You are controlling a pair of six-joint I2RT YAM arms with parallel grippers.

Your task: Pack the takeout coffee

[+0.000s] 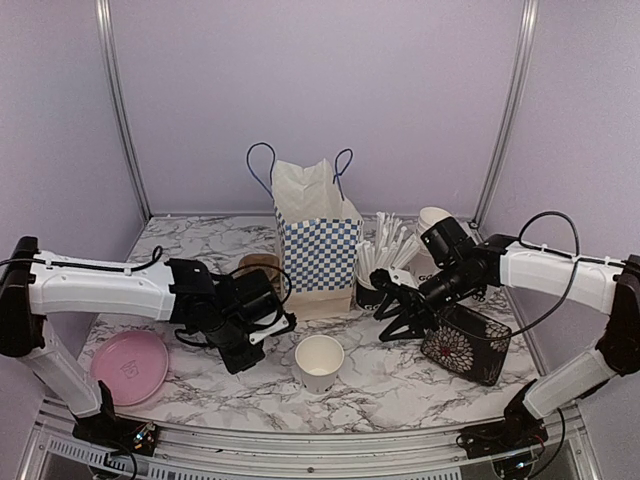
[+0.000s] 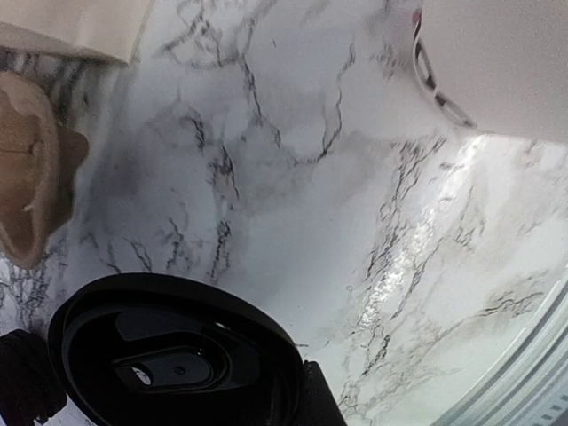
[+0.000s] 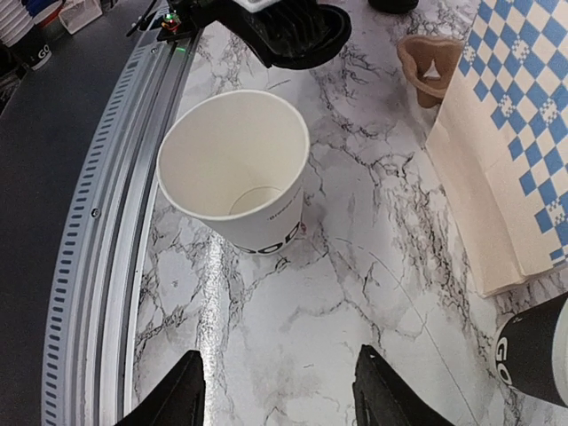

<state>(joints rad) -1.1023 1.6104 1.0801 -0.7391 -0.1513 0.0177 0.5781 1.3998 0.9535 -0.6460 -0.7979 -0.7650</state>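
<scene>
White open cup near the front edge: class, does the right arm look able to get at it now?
Probably yes. The right gripper stands open, facing the cup across bare marble with nothing between; the left gripper and its black lid sit beyond it.

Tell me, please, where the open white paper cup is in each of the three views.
Top external: open white paper cup, front centre, between the arms.
Left wrist: upper right corner, partly cut off.
Right wrist: upper left of centre.
Shared landmark: the brown cup carrier.
</scene>
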